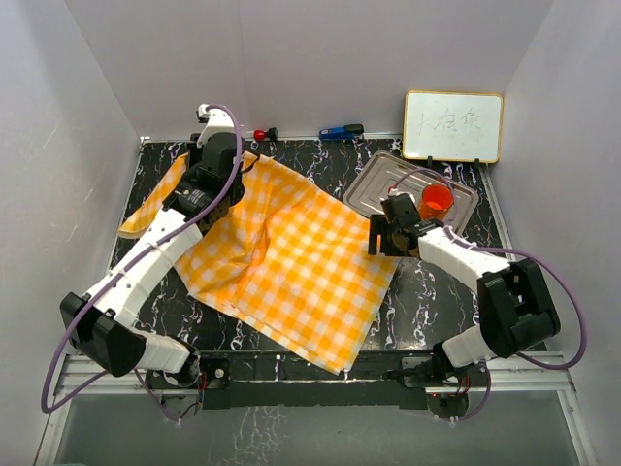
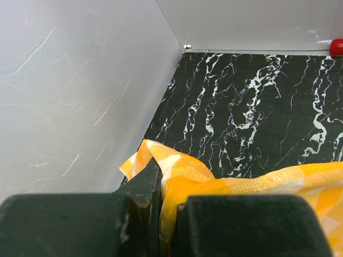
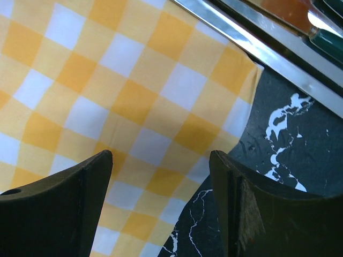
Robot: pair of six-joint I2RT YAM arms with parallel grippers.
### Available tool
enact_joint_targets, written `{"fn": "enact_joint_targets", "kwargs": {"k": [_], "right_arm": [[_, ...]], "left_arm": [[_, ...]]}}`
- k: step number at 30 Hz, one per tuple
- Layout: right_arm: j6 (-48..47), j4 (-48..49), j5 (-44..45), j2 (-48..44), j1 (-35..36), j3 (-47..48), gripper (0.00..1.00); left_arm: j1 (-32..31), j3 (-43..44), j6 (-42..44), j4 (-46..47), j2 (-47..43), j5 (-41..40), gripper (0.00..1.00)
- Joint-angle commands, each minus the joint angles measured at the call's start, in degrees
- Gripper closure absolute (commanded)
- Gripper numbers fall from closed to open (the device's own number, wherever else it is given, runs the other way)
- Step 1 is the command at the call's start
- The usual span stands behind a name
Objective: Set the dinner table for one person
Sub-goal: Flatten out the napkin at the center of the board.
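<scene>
Cloth (image 1: 291,257) in the top view lies skewed on the marbled surface (image 1: 441,291), right corner beside the steel tray (image 1: 374,184). Left wrist: left jaws pinched shut on its far-left edge. Right wrist: right jaws wide, empty, above that right corner.

The left arm (image 1: 146,257) and right arm (image 1: 456,254) are smooth white shells linked by chunky black joints, each trailed by a looping purple cable (image 1: 49,383), and the left claw (image 2: 163,206) and right claw (image 3: 161,206) have blunt matte-black fingers (image 3: 59,209) scuffed pale along their inner edges.
</scene>
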Motion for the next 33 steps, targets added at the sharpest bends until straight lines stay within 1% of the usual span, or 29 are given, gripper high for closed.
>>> {"fn": "enact_joint_targets", "kwargs": {"k": [1,5,11,20,24,27,29,30,33], "right_arm": [[4.4,-0.1,6.2,-3.4,-0.2,-1.6,0.28],[5.7,-0.4,7.7,-4.0,-0.3,-2.8,0.26],[7.0,2.5,7.0,-2.0,-0.5,-5.7,0.26],[8.3,16.7,-1.9,0.1,-0.9,-11.9,0.27],[8.7,24.0,-6.8,2.7,-0.9,-13.5,0.32],[8.9,27.6,-10.2,5.8,-0.9,-13.5,0.43],[8.8,28.5,-11.8,8.7,-0.9,-12.9,0.54],[8.7,28.7,-12.3,10.0,-0.9,-12.4,0.61],[8.3,28.7,-13.1,13.4,-0.9,-11.0,0.88]], "left_arm": [[0.3,2.8,0.0,0.1,-0.6,0.1,1.0],[0.3,2.6,-0.4,0.0,1.0,1.2,1.0],[0.3,2.4,-1.0,-1.3,2.1,1.3,1.0],[0.3,2.3,-1.9,-1.8,2.4,2.3,1.0],[0.3,1.7,-2.8,-2.1,2.7,4.0,1.0],[0.3,1.4,-3.5,-2.5,3.0,4.8,1.0],[0.4,1.4,-3.6,-2.9,3.4,4.8,1.0],[0.6,1.3,-3.9,-3.2,3.5,4.8,1.0],[1.0,0.9,-4.1,-3.4,3.4,5.1,1.0]]}}
